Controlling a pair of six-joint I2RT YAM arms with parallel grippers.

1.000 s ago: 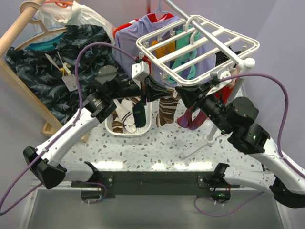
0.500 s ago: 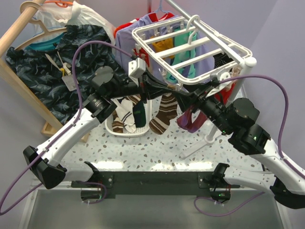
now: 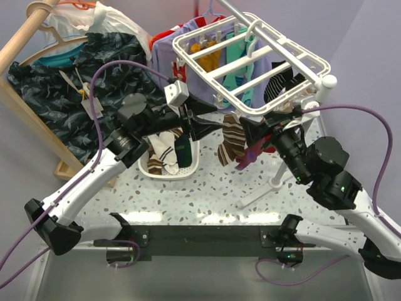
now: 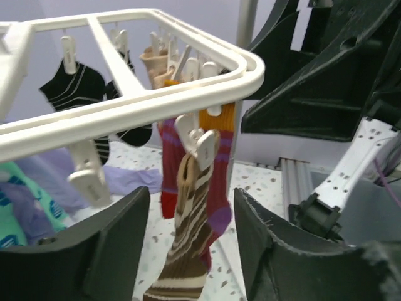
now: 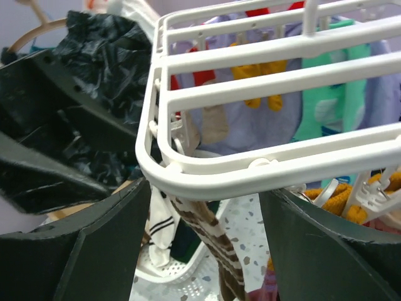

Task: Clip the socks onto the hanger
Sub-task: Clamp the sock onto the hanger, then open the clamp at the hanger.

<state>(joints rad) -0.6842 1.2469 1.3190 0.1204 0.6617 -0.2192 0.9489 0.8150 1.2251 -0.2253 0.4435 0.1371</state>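
The white grid hanger (image 3: 250, 63) hangs tilted above the table. A brown sock with cream stripes (image 3: 232, 141) dangles from a clip (image 4: 197, 141) at its near corner. A maroon sock (image 3: 249, 157) hangs just right of it. My left gripper (image 3: 213, 119) is open, and in the left wrist view the brown sock (image 4: 188, 238) hangs between its fingers (image 4: 119, 244) without touching them. A red sock with a purple heel (image 4: 219, 200) hangs behind. My right gripper (image 3: 250, 130) is open too, its fingers (image 5: 106, 244) either side of the hanger's corner (image 5: 207, 172) and the brown sock (image 5: 216, 241).
A white slotted basket (image 3: 170, 168) with more socks sits under the left gripper. Shirts hang on a wooden rail (image 3: 22, 37) at the left and behind the hanger. The hanger's stand (image 3: 276, 179) rises on the right. Black socks (image 4: 75, 84) are clipped further along the frame.
Both grippers have opened. The hanger has turned a little, and the brown sock now hangs from its clip, free of both grippers.
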